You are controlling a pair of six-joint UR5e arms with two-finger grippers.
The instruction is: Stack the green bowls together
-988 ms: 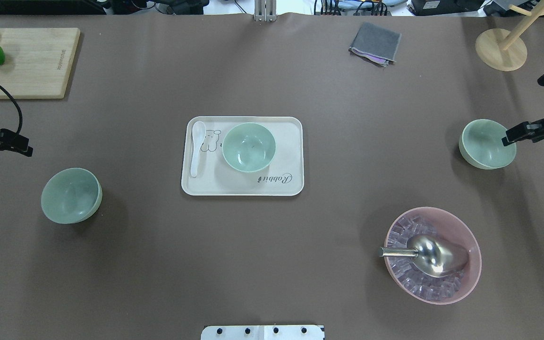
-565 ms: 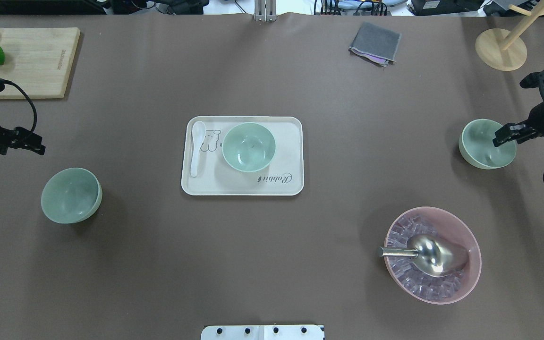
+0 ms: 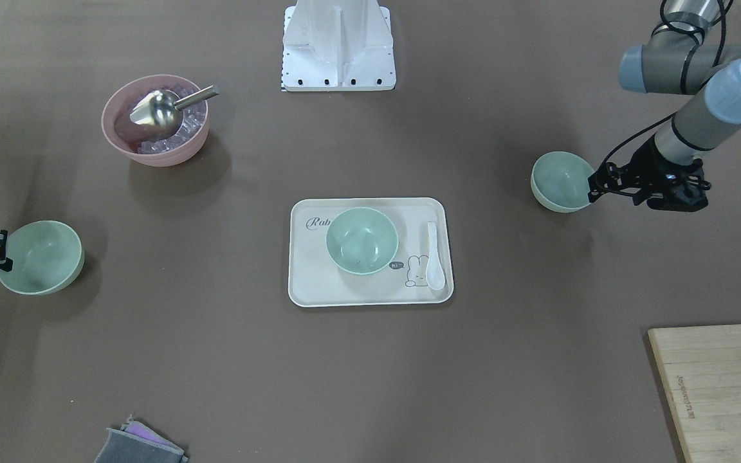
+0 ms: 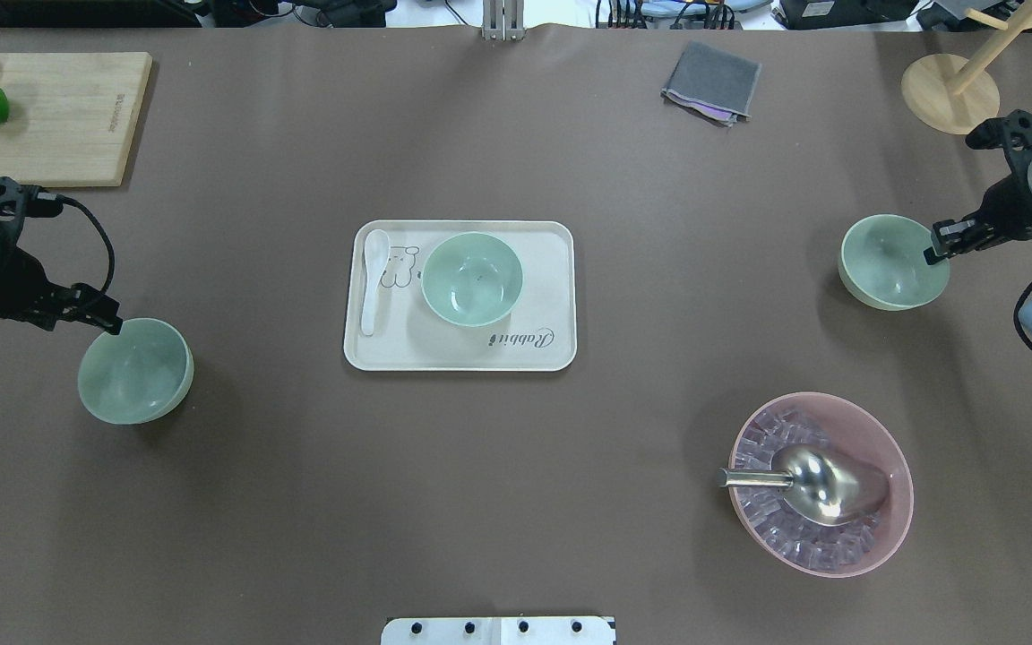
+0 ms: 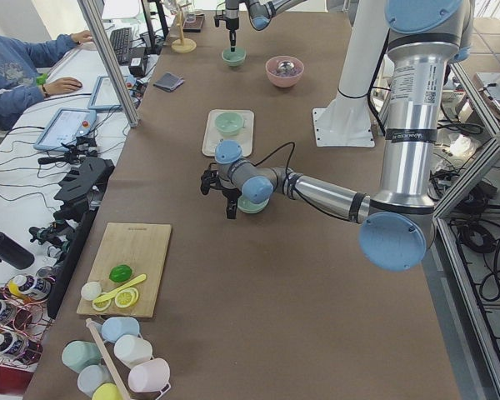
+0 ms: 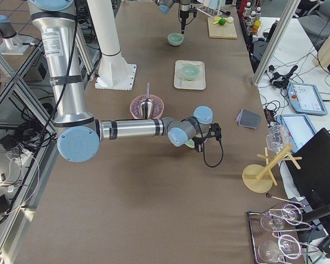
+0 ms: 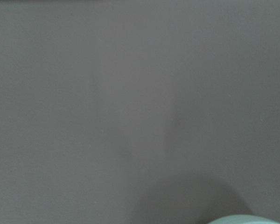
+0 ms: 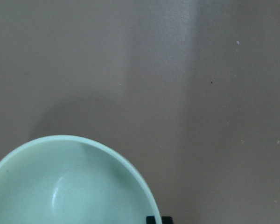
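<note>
Three pale green bowls are in view. One (image 4: 471, 278) sits on the cream tray (image 4: 552, 349) at the table's middle. One (image 4: 135, 372) stands on the table at the left. My left gripper (image 4: 110, 325) is open with its fingertips at that bowl's far left rim, also seen in the front view (image 3: 594, 185). A sliver of that rim shows in the left wrist view (image 7: 238, 219). My right gripper (image 4: 935, 251) is shut on the right rim of the third bowl (image 4: 892, 262), which fills the lower left of the right wrist view (image 8: 60, 186).
A white spoon (image 4: 374, 282) lies on the tray's left side. A pink bowl (image 4: 894, 466) of ice with a metal scoop (image 4: 825, 484) stands at the near right. A cutting board (image 4: 59, 116) with fruit, a grey cloth (image 4: 711, 82) and a wooden stand (image 4: 950, 94) lie along the far edge.
My right gripper has pulled its green bowl a little toward the table's middle. My left gripper has moved in and down to the left bowl's rim. That bowl has not moved.
</note>
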